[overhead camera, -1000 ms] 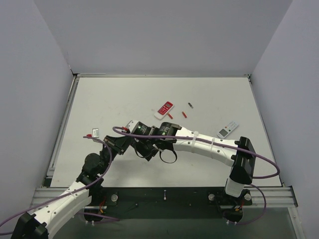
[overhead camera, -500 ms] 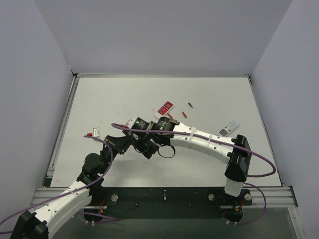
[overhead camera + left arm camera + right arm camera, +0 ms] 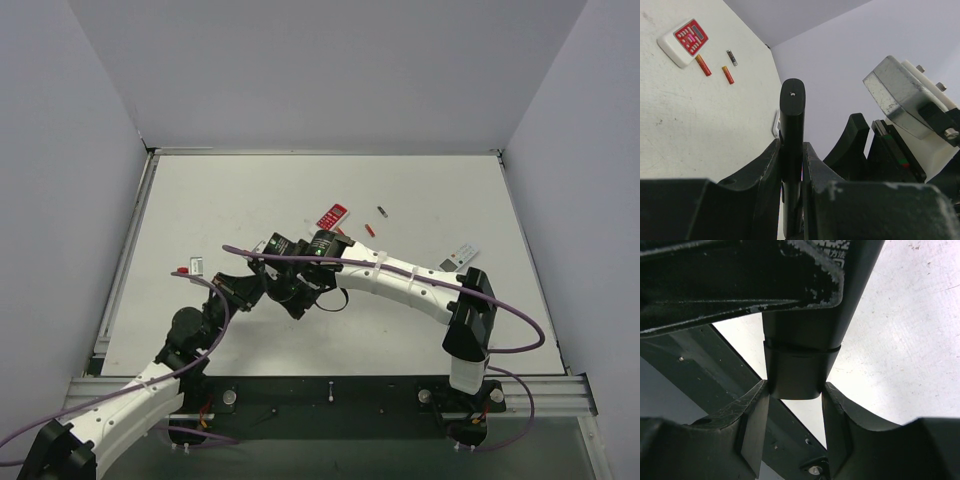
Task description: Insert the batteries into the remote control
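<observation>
The black remote control (image 3: 791, 115) stands edge-on between the fingers of my left gripper (image 3: 791, 148), which is shut on it above the table. My right gripper (image 3: 794, 390) is closed on the remote's end (image 3: 799, 371); both pads touch its sides just below a seam. In the top view the two grippers meet near the table's middle, left gripper (image 3: 262, 290) and right gripper (image 3: 300, 296). Two reddish-orange batteries (image 3: 703, 65) (image 3: 728, 75) and a darker one (image 3: 731, 57) lie on the table beyond; one also shows in the top view (image 3: 369, 229).
A red-and-white remote (image 3: 332, 216) lies beside the batteries. A small white-grey remote (image 3: 462, 255) lies at the right, next to the right arm's elbow. A small white and red piece (image 3: 188, 267) at the left is part of the left arm. Grey walls enclose the table.
The right arm has swung slightly left, and its gripper has stayed closed on the remote's end. The left gripper has kept hold of the remote, shifting slightly.
</observation>
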You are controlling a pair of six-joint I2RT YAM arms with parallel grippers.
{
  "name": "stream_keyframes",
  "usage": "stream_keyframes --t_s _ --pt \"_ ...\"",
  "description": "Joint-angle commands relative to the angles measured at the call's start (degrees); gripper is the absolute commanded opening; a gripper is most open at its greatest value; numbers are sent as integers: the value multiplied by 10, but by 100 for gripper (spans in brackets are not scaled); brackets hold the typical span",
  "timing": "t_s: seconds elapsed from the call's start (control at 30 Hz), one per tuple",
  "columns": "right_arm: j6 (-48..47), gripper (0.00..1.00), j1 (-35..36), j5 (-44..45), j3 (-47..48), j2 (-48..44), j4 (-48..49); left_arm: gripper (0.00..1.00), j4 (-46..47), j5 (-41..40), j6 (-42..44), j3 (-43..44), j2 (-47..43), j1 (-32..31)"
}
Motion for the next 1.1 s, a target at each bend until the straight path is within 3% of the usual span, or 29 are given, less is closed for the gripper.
stream_keyframes --t_s 0.0,0.43,1.07 --pt "-1 14 5 -6 -1 -4 9 0 22 -7 -33 -50 -40 -13" --pt "-6 19 17 47 -12 -36 9 0 -33 -62 -86 -84 -85 -14" --pt "-23 24 20 63 -37 -83 42 0 -40 -63 -103 -88 -75 -14"
